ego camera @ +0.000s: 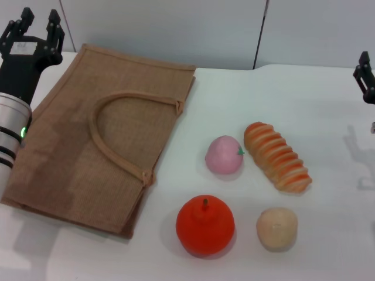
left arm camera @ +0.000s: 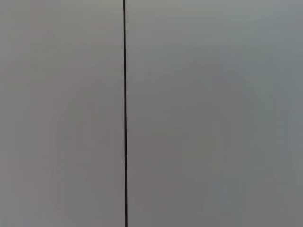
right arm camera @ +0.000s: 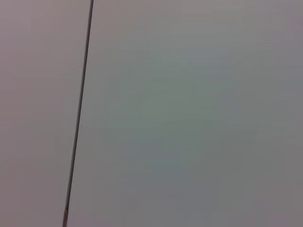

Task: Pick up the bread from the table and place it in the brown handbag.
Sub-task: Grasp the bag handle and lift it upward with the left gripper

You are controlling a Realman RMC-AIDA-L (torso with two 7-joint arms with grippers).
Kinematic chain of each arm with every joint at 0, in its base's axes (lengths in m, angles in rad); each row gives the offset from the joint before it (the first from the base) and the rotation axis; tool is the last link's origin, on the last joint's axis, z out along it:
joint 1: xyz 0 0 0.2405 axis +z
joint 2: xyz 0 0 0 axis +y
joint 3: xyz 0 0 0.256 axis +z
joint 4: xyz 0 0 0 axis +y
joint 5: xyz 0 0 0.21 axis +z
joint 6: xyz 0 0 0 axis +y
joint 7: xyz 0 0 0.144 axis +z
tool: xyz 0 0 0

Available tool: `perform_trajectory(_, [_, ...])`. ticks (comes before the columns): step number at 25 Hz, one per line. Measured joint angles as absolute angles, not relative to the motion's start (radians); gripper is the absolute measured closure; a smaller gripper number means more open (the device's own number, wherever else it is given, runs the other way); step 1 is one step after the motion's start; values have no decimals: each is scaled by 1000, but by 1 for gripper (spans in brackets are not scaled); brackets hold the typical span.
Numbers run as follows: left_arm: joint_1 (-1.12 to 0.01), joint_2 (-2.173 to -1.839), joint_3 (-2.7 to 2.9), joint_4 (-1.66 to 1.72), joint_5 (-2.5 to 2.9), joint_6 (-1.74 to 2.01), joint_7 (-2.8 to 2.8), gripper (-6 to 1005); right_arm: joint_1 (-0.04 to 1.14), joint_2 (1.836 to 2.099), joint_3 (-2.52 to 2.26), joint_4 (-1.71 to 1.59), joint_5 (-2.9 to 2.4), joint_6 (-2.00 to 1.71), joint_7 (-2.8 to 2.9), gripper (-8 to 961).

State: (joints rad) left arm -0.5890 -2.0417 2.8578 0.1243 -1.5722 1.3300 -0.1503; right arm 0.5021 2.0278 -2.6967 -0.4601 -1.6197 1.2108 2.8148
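The bread (ego camera: pixel 277 156), a glossy loaf with orange and tan ridges, lies on the white table (ego camera: pixel 304 99) right of centre. The brown handbag (ego camera: pixel 99 140) lies flat at the left, its looped handle on top. My left gripper (ego camera: pixel 40 24) is raised at the far left by the bag's back corner, open and empty. My right gripper (ego camera: pixel 365 77) shows only partly at the right edge, well away from the bread. Both wrist views show only a grey wall with a dark seam.
A pink ball (ego camera: pixel 224 154) lies just left of the bread. A red-orange fruit (ego camera: pixel 205 225) and a round beige ball (ego camera: pixel 276 228) sit nearer the front. A grey wall (ego camera: pixel 176 29) runs behind the table.
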Motion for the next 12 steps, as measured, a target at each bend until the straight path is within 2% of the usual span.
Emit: perform_trajectory(12, [-587, -2040, 2857, 124, -1573, 1330, -180, 515, 501, 2028, -2697, -460, -1618, 1210, 2815, 88])
